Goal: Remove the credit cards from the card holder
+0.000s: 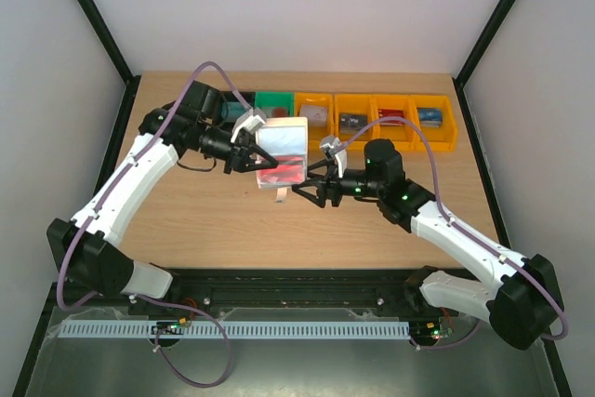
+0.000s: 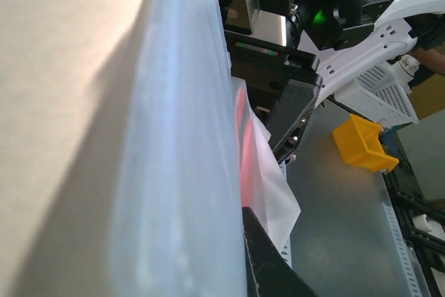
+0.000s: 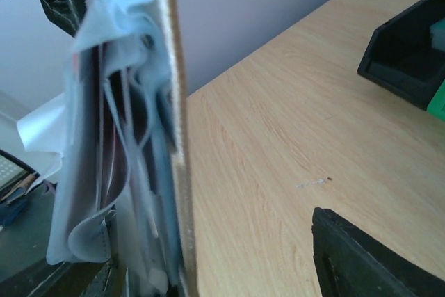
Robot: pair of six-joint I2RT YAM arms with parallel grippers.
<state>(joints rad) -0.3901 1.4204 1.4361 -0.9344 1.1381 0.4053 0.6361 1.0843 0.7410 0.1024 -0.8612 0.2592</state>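
Right gripper (image 1: 304,182): jaws wide, just beside the holder's lower right corner.
Holder (image 1: 282,148): one, lifted over mid-table, open face up, long axis near-to-far, tab end nearest. One red card (image 1: 281,172) shows inside.
Left gripper (image 1: 249,157): clamped on the holder's left edge.
Bins (image 1: 354,99): six along the far edge (one black, one green, four orange).
Wood table (image 1: 186,220); white walls (image 1: 279,6).

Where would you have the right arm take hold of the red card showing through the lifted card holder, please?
Likely its right-hand edge, approached from the right. The left fingers clamp the card holder by its left side, and its sleeves fan open toward the right fingers. The red card sits in the lower part; pinch across its flat faces.
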